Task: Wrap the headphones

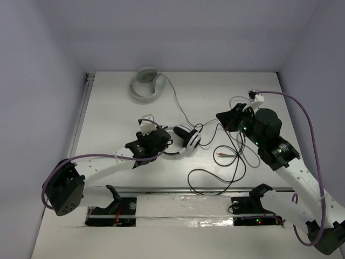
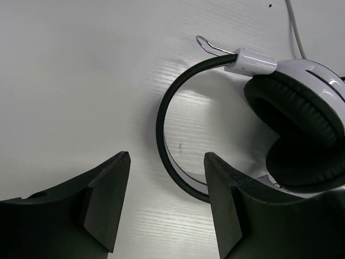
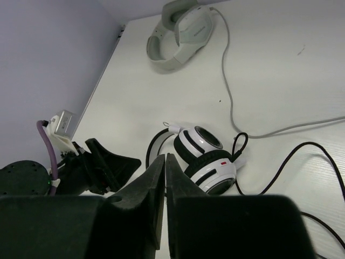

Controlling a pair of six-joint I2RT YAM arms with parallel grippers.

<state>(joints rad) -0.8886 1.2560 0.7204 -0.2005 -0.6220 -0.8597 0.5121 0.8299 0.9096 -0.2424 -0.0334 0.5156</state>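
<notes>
Position: the black-and-white over-ear headphones with round white earcups [image 1: 187,139] [image 2: 302,118] [image 3: 207,159] lie on their side near the middle of the white table [image 1: 108,108].

Left gripper [image 1: 166,141] [image 2: 167,162]: just beside the headphones at their 9 o'clock; jaws spread wide, nothing between them; in the left wrist view the black headband curves over bare tabletop and passes behind one finger, and contact cannot be confirmed.

Right gripper [image 1: 226,118] [image 3: 164,159]: at the headphones' 2 o'clock, fingers pressed together; no cable is visibly pinched, though strands pass close by in the overhead view.

Cable: the long thin black cable [image 1: 215,174] [image 3: 302,156] sprawls in loose loops from the earcups toward 4 and 5 o'clock; its red and green plugs [image 1: 226,155] lie free at 3 o'clock of the headphones; no turn around the headband or the cups is visible.

Other items: a pale grey-white headset [image 1: 145,85] [image 3: 180,32] sits at 11 o'clock of the table, its light grey cable [image 1: 180,110] [image 3: 232,102] trailing toward the centre.

Finding: wrapping appears not begun; judged outstanding are gathering the cable, winding it about the headphones, and securing the plug end.
</notes>
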